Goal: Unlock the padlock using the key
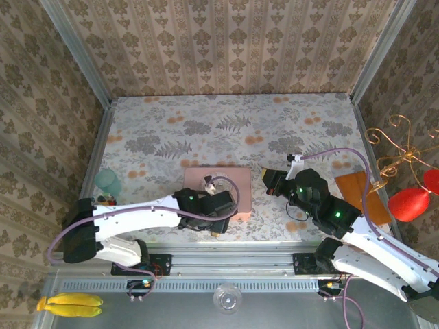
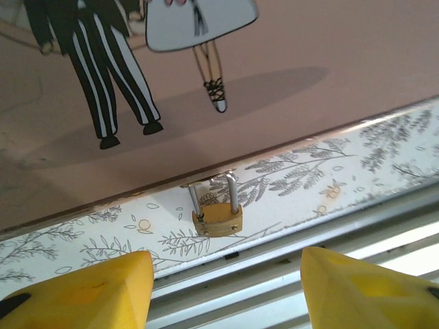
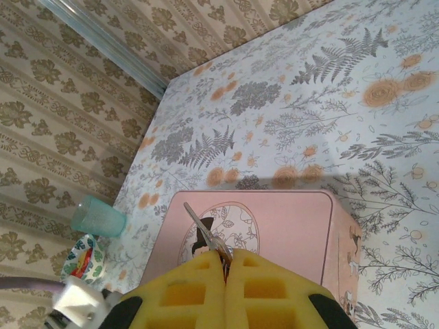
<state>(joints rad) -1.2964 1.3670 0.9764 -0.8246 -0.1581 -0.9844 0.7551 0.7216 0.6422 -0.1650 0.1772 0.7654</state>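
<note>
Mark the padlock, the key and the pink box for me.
padlock (image 2: 218,219): left wrist view, brass body.
key (image 3: 200,225): right wrist view, exposed blade.
pink box (image 3: 288,226): right wrist view, lid.

clear gap before padlock (image 2: 217,218), pink box (image 2: 288,75) behind

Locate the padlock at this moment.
In the left wrist view the padlock sits mid-frame at the near edge of the pink box, shackle toward the box, just ahead of the open left claw.

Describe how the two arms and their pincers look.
The left arm and right arm have white shells, black joints, small green lights and a looping purple cable. The left pincer and right pincer have yellow fingers; the right's show square recesses.
</note>
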